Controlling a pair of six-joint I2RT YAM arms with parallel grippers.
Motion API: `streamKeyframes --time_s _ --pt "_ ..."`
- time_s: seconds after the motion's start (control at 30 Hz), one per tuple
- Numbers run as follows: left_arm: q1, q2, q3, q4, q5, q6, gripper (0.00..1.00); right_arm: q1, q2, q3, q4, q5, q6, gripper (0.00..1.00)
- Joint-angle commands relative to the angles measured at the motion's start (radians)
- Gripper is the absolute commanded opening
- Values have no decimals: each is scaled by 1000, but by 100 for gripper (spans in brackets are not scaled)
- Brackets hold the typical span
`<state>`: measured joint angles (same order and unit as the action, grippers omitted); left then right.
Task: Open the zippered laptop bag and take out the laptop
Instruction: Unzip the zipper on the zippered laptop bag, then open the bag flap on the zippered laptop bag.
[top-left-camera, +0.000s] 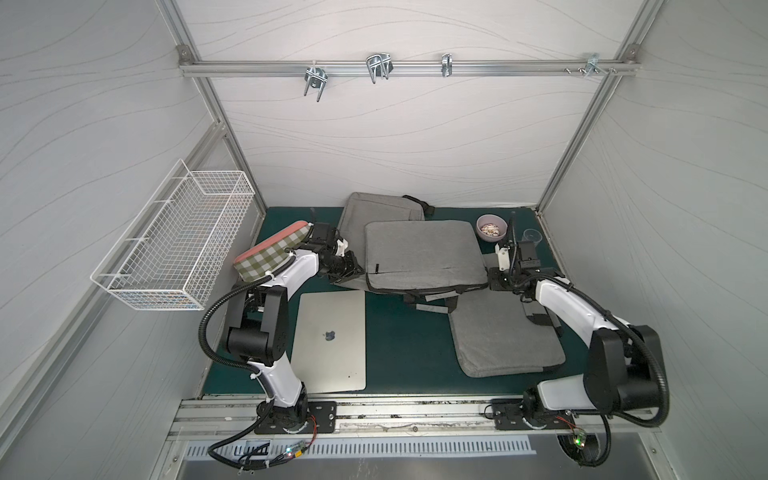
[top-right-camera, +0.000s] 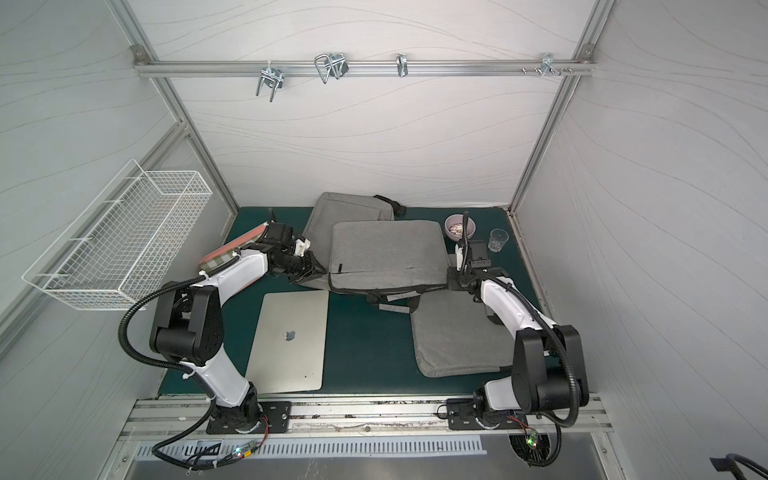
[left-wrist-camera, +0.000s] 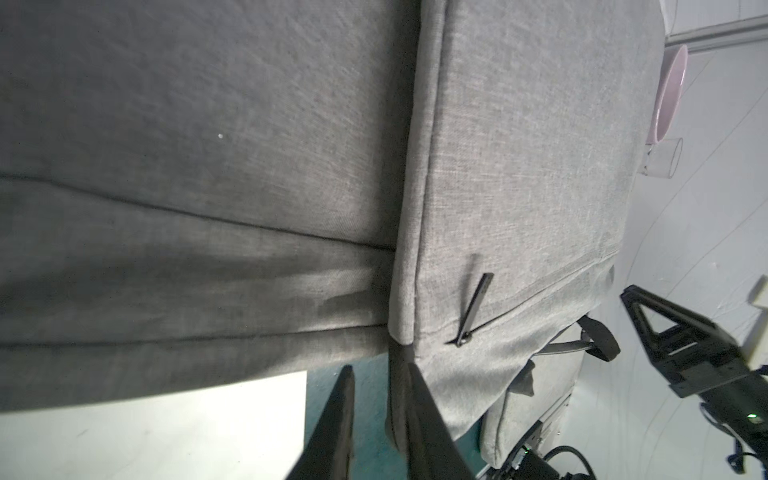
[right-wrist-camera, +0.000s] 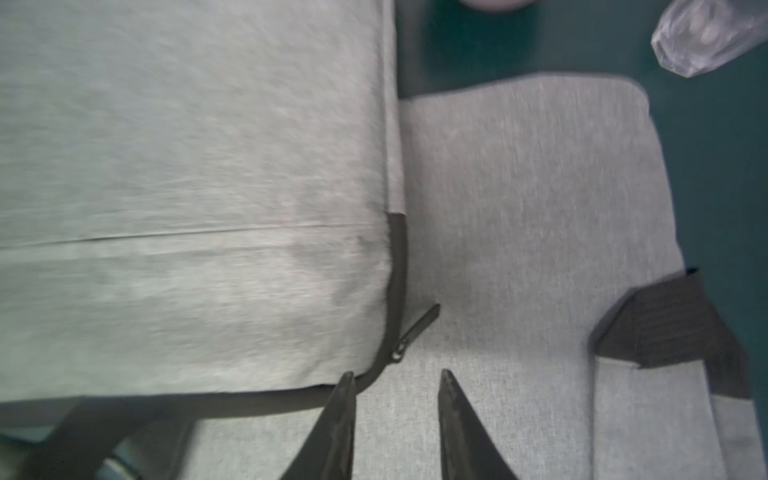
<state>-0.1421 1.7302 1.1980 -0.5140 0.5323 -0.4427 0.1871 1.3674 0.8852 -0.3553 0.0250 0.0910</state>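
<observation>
Across tabletop (top-left-camera: 399, 332): laptop (top-left-camera: 328, 340) lies out; centre laptop bag (top-left-camera: 424, 253) apparently still zipped, pull (right-wrist-camera: 415, 330) at its corner. Left fingers (left-wrist-camera: 343, 399), right fingers (right-wrist-camera: 451, 399) part-open, empty, at bag's ends.

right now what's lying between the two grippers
The middle grey laptop bag, left gripper at one end, right gripper at the other; both top views show it.

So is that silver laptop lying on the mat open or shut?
Shut. The laptop lies flat on the green mat, lid down, its logo facing up; no screen or keyboard shows.
</observation>
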Motion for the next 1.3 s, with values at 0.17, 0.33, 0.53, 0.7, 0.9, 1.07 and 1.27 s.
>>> streamKeyframes --time_s 0.17,0.33,0.53,0.7,0.9,1.07,1.27 --pt "-57 -146 3 7 -42 346 53 28 -159 -32 -38 -165 96 57" --pt "-162 -205 -32 28 -92 693 63 36 -215 -79 -6 -269 185 72" --pt "-264 -241 -108 101 -72 1034 68 55 -247 -107 -11 -343 234 82" --pt "-332 -195 -113 92 -112 1267 69 55 -283 -154 -15 -355 245 86" --pt "-382 -126 -129 186 -221 1406 67 56 -306 -180 -23 -344 258 87" --pt "-422 -76 -132 280 -309 1446 64 57 -300 -181 -25 -334 259 88" --pt "-460 -22 -124 366 -401 1427 60 57 -300 -181 -26 -324 259 88"
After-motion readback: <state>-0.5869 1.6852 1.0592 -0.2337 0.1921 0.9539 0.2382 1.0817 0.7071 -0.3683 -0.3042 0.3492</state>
